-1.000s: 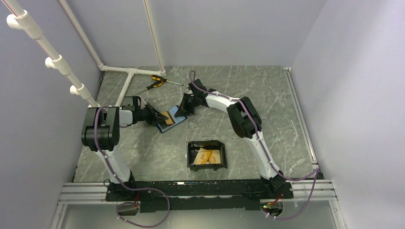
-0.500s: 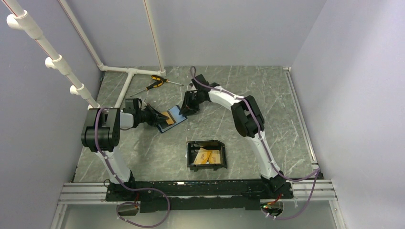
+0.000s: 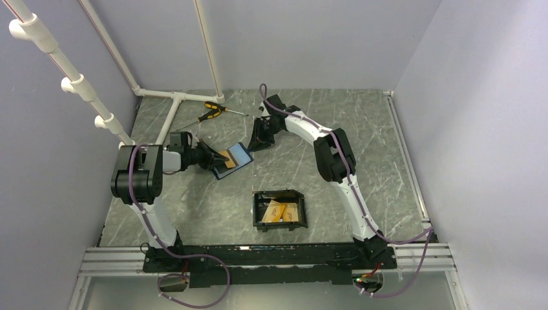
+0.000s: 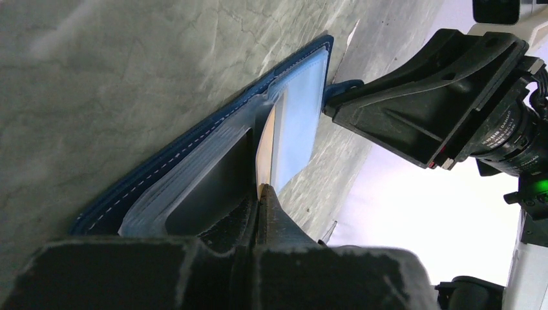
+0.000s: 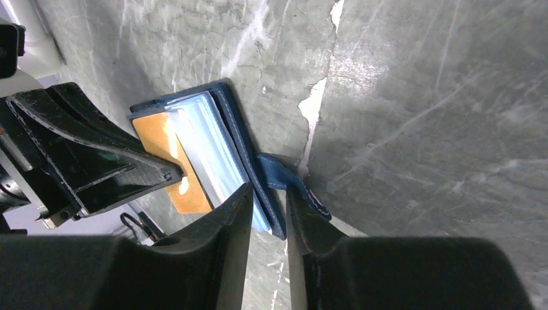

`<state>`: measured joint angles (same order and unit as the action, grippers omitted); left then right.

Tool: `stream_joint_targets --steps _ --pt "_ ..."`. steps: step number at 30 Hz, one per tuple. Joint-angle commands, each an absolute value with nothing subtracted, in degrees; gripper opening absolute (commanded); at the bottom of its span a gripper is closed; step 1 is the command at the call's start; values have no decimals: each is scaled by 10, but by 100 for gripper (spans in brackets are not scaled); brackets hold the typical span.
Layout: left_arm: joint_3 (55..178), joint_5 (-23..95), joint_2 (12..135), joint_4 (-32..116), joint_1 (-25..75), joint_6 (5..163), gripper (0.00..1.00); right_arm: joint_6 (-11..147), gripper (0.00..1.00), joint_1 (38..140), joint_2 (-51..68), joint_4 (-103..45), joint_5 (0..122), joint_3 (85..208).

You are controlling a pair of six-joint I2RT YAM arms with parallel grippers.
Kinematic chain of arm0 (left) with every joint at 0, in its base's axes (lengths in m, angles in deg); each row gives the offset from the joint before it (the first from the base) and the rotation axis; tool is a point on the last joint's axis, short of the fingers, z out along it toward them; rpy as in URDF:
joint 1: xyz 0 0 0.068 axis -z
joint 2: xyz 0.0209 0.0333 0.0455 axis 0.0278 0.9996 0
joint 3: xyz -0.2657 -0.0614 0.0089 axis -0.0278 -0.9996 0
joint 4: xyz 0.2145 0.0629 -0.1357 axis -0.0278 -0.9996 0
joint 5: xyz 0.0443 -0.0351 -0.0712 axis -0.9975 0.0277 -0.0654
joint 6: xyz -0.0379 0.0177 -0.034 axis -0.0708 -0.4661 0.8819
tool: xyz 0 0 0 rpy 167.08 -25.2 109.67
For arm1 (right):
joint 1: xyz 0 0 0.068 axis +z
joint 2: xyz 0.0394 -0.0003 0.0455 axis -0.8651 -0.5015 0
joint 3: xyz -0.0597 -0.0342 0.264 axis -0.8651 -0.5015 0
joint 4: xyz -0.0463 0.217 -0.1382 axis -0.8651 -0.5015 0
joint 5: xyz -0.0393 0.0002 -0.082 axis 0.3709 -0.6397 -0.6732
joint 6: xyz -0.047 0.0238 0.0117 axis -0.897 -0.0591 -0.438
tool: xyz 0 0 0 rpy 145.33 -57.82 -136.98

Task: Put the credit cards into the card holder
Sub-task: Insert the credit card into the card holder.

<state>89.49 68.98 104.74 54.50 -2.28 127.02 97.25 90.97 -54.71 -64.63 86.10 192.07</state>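
Right gripper (image 5: pixel 268 191), jaws parted, closes on wallet's edge; left gripper (image 4: pixel 260 195), clenched on credit card (image 5: pixel 161 142), may drag the unpinned wallet beneath it.

Overhead view: even, diffuse light, faint shadows, sharp focus.

Left wrist view: the left gripper (image 4: pixel 258 192) is dark and blurred up close. The credit card (image 4: pixel 265 145) at its tips looks washed pale. The background beyond is blown out white.

Right wrist view: glare streaks the table (image 5: pixel 420 97) ahead of the right gripper (image 5: pixel 268 194), and the near fingers are soft.
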Motion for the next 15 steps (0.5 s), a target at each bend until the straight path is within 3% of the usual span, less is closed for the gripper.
stream_joint_targets --steps 1,8,15 --pt "905 639 1069 515 -19 1254 1 983 25 938 -559 -638 859 1908" --pt "946 605 1086 513 26 1279 5 1050 8 951 -519 -576 856 1796" --pt "1021 586 1055 309 25 1170 38 1060 1 937 -506 -571 855 1780"
